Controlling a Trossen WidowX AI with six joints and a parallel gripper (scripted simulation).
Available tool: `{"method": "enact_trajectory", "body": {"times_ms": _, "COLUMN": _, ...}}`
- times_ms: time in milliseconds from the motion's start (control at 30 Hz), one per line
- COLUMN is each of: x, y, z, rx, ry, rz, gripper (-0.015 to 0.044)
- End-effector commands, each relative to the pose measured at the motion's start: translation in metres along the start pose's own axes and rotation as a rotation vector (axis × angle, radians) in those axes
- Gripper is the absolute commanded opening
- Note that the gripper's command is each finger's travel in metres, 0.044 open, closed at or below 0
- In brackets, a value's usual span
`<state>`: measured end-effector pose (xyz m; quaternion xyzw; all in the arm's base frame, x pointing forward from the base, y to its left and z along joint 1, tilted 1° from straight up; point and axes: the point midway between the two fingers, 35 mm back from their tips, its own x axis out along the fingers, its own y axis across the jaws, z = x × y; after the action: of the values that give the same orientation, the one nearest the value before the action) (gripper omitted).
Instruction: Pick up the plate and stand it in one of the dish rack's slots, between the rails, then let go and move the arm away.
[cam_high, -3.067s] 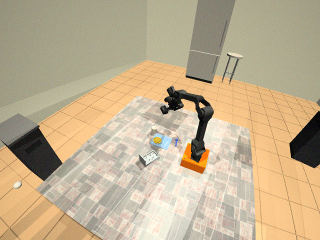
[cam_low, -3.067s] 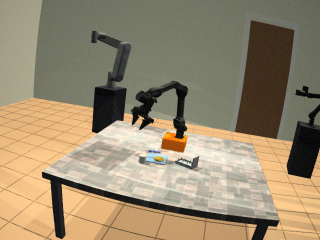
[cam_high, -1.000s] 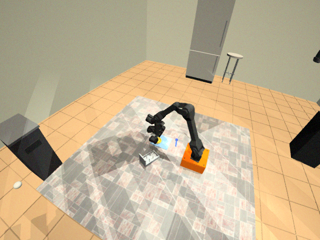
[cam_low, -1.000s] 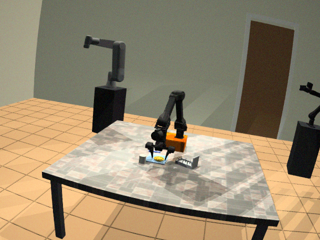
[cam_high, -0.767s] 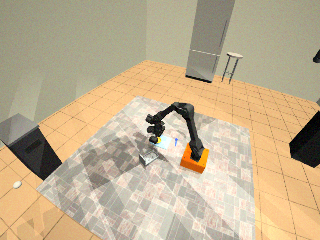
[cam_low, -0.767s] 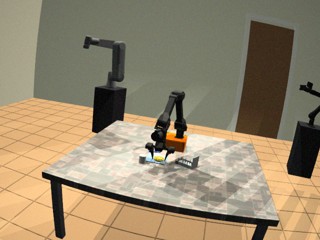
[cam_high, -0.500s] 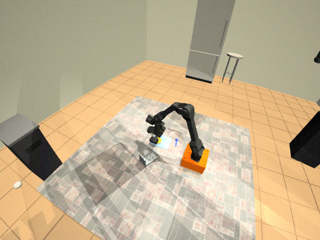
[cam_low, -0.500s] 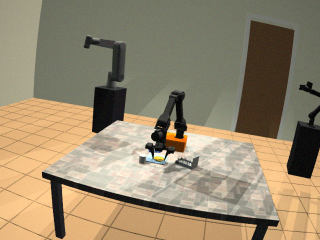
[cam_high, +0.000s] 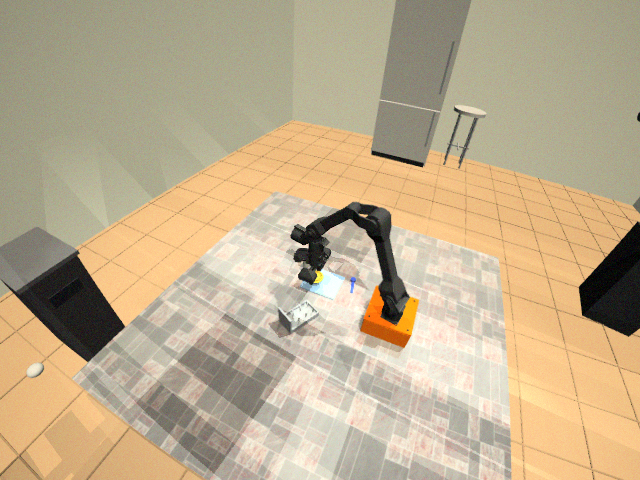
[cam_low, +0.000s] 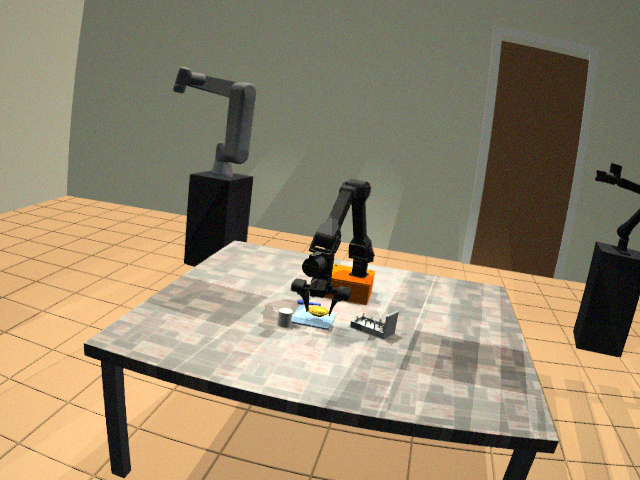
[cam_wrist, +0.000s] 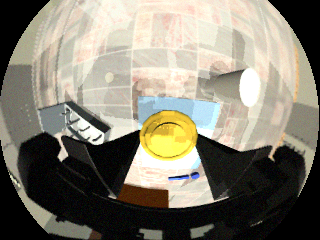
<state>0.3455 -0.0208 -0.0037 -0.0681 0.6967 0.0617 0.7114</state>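
Note:
The yellow round plate (cam_high: 318, 278) (cam_low: 318, 311) (cam_wrist: 169, 142) is level, face up, and appears to be held slightly above the light blue mat (cam_high: 333, 284) (cam_low: 311, 322) (cam_wrist: 150, 107). My gripper (cam_high: 316, 275) (cam_low: 318, 312) (cam_wrist: 168, 134) points down and is shut on the plate, with one finger against each side of its rim. The grey dish rack (cam_high: 284, 318) (cam_low: 391, 324) (cam_wrist: 90, 116) stands beside the mat, to the left in the wrist view. It has short upright rails and a taller wall at one end; its slots look empty.
A white-topped grey cup (cam_low: 284, 317) (cam_wrist: 249, 87) stands on the mat's other side from the rack. A blue utensil (cam_high: 352, 284) (cam_low: 309, 302) (cam_wrist: 184, 177) lies between the mat and the arm's orange base (cam_high: 390, 325) (cam_low: 354, 287) (cam_wrist: 143, 195).

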Motion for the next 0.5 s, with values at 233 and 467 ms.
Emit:
{"method": "enact_trajectory", "body": {"times_ms": 233, "x": -0.065, "y": -0.003, "z": 0.011, "rx": -0.008, "ry": -0.026, "rz": -0.003, "gripper": 0.0000}}
{"method": "enact_trajectory", "body": {"times_ms": 467, "x": -0.101, "y": -0.003, "z": 0.011, "rx": -0.008, "ry": -0.026, "rz": -0.003, "gripper": 0.0000}}
